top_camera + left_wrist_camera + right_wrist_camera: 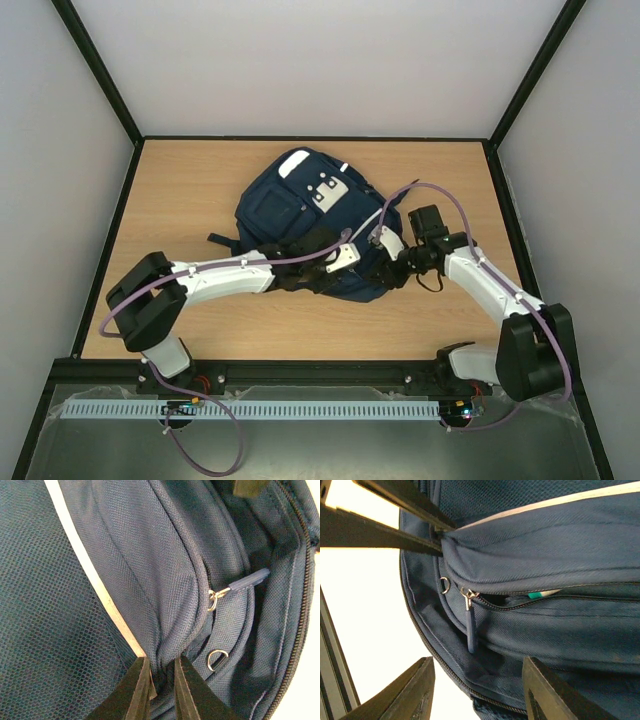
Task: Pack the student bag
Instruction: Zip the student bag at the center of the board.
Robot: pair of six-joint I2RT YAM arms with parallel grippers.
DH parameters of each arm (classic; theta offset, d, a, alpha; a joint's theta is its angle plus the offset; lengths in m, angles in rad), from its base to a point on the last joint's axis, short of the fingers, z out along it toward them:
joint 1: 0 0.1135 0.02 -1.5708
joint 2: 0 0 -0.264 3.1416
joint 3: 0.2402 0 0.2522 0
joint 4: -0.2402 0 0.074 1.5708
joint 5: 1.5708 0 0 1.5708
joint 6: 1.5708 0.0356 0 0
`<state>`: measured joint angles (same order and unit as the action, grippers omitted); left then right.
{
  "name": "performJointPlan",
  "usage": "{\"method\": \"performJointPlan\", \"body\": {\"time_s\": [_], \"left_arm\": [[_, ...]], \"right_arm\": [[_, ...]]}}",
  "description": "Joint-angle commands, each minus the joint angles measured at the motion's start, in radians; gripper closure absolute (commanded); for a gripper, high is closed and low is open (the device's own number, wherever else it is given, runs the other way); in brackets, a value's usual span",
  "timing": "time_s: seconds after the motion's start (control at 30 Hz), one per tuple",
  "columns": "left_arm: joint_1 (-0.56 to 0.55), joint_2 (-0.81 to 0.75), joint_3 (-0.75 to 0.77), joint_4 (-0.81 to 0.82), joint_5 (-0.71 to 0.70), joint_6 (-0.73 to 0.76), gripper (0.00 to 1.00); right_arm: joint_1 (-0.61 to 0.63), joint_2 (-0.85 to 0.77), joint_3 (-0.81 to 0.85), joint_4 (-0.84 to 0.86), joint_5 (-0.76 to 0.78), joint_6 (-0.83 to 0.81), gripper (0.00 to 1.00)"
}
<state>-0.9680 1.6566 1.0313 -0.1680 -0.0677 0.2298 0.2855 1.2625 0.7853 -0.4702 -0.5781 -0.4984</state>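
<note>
Left arm [225, 277] and right arm [490, 285] bent over navy student bag [300, 215] lying mid wooden table [180, 200]; left gripper [161, 662] pinching a fold of its fabric beside white stripe [100, 587]; right gripper [477, 662] spread wide by part-open zip [560, 600], blue pull [471, 630] hanging.

Lab test cell: white panel walls [320, 60] — black frame [100, 75] — wooden tabletop [180, 200].

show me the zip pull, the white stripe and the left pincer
zip pull [471, 630], right wrist view, middle of the blue tab
white stripe [112, 605], left wrist view, mid-length of the strip
left pincer [161, 664], left wrist view, between its fingertips on pinched fabric
</note>
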Motion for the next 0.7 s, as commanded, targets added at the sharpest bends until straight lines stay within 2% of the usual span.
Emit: {"method": "performJointPlan", "body": {"time_s": [0.0,0.27,0.4,0.53,0.67], "left_arm": [[0.050,-0.051,0.012,0.059,0.029,-0.058,0.94],[0.074,-0.052,0.026,0.052,0.076,-0.085,0.94],[0.095,-0.054,0.033,0.050,0.108,-0.097,0.94],[0.106,-0.059,0.033,0.049,0.121,-0.099,0.94],[0.110,-0.057,0.036,0.046,0.126,-0.101,0.94]], "right_arm": [[0.026,0.015,-0.020,0.010,-0.032,0.001,0.49],[0.093,0.004,-0.044,0.068,-0.028,-0.007,0.48],[0.118,0.004,-0.058,0.140,0.042,0.028,0.48],[0.118,0.029,-0.049,0.182,0.090,0.047,0.51],[0.122,0.070,-0.039,0.188,0.065,0.044,0.56]]}}
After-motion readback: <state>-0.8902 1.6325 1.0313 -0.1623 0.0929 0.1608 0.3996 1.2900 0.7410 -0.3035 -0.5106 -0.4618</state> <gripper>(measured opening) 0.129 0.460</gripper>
